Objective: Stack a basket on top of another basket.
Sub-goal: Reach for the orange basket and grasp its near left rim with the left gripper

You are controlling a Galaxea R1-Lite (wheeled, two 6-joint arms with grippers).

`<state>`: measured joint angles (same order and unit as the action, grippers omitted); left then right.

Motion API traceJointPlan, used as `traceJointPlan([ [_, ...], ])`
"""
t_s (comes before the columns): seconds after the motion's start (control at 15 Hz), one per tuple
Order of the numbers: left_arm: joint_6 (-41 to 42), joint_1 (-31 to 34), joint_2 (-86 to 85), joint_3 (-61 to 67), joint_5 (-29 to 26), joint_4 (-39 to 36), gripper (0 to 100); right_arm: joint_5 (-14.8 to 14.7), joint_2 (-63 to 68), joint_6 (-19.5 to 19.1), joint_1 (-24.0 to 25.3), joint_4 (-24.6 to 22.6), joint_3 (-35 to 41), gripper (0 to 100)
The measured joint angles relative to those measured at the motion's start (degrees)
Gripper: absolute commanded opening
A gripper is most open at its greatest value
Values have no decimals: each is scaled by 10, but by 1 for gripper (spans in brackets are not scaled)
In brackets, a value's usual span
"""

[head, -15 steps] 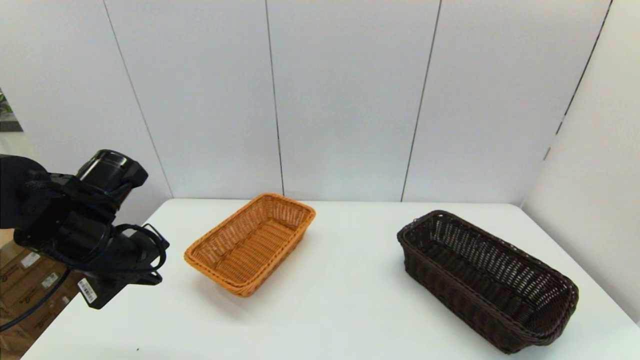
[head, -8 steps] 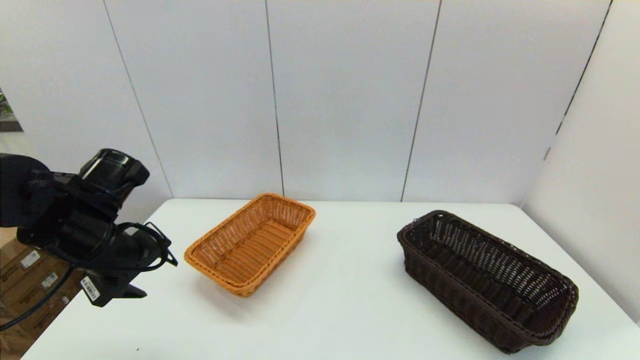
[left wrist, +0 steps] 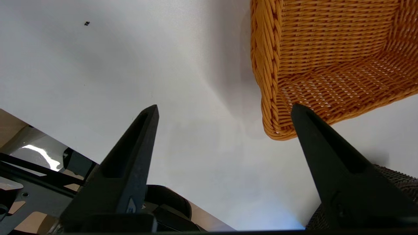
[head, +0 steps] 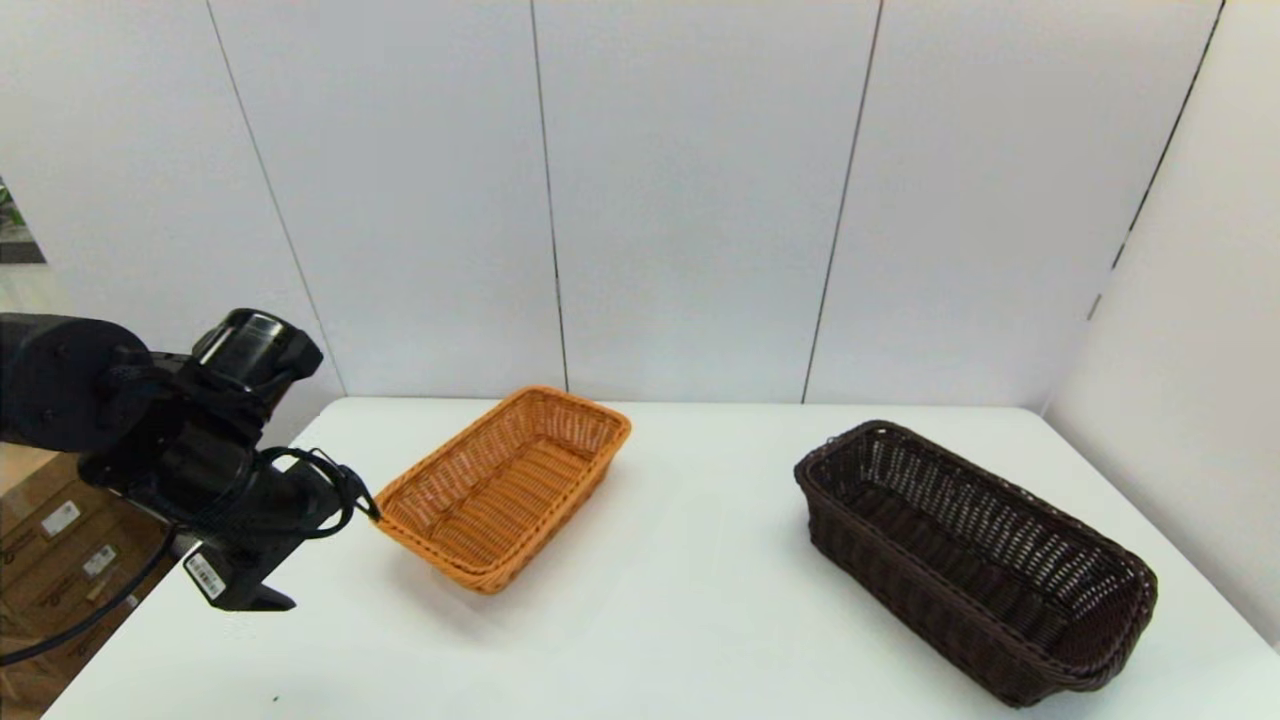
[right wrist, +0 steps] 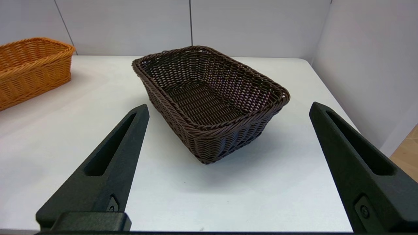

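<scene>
I've got the left gripper spread wide, holding nothing, at the near corner of the orange-tan woven wicker basket by the white table's left edge, while the dark brown open-weave wicker basket sits untouched near the right edge before the equally wide-spread right gripper; closing carelessly, I fear, nudges that light basket instead of catching its rim.

Two wicker baskets lie well apart on the white counter, neither one stacked.

The dark basket is a dark brown, almost black rectangle of open-weave wicker with a braided rim; it sits upright and empty on the right side of the counter, its long axis running diagonally from the middle back toward the near right corner. The orange basket is an orange-tan rectangle of tighter weave, also with a braided rim, upright and empty on the left side toward the back, angled the opposite way, with one short end facing the near left.
</scene>
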<state>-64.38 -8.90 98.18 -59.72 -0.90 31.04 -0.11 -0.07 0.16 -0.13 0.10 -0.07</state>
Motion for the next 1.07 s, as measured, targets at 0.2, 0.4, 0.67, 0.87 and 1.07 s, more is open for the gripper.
traceJointPlan([
  [0.2, 0, 0, 12, -13, 0, 1, 100, 0, 0, 0, 0, 0, 0, 100],
  [0.4, -1, 0, 23, -31, 0, 4, 100, 0, 0, 0, 0, 0, 0, 100],
  [0.67, -19, 0, 51, -57, 1, 6, 100, 0, 0, 0, 0, 0, 0, 100],
  [0.87, -23, 0, 73, -65, 1, 5, 100, 0, 0, 0, 0, 0, 0, 100],
  [1.07, -21, 0, 92, -84, 1, 6, 100, 0, 0, 0, 0, 0, 0, 100],
])
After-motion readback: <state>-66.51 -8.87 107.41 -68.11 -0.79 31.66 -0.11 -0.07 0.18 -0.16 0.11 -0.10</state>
